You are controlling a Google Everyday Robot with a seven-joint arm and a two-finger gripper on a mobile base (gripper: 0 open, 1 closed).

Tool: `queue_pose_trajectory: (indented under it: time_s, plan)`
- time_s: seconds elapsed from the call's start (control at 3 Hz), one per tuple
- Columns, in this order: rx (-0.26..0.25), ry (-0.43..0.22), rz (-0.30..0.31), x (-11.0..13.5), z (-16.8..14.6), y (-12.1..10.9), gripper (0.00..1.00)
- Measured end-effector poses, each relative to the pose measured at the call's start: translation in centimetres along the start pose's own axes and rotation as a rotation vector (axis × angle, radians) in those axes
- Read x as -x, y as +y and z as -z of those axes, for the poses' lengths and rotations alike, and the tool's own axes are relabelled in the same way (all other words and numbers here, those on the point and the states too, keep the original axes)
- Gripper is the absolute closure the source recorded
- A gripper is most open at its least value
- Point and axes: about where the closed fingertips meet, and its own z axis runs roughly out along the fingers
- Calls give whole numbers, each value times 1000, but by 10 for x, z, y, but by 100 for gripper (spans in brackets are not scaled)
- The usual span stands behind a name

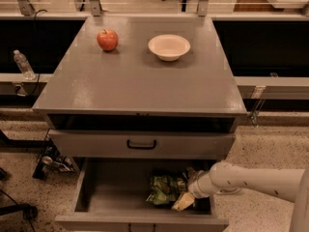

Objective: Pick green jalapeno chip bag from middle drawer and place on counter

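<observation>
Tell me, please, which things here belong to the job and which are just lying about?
Job: green jalapeno chip bag; middle drawer holding it; counter; gripper, in the drawer beside the bag.
Lying about: apple and white bowl on the counter; water bottle.

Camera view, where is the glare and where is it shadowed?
Camera view: soft sheen on the counter toward its left; the middle drawer lies in shadow, dimming the green jalapeno chip bag; the pincer, at the bag's right inside the drawer, shows pale.
</observation>
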Motion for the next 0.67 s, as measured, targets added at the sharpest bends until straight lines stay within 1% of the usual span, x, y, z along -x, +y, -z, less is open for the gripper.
queue_pose_trajectory:
  time_s: [0.33, 0.67]
  plan:
    - [13, 7, -2, -3, -3, 2, 0]
    - [22, 11, 0, -5, -6, 4, 18]
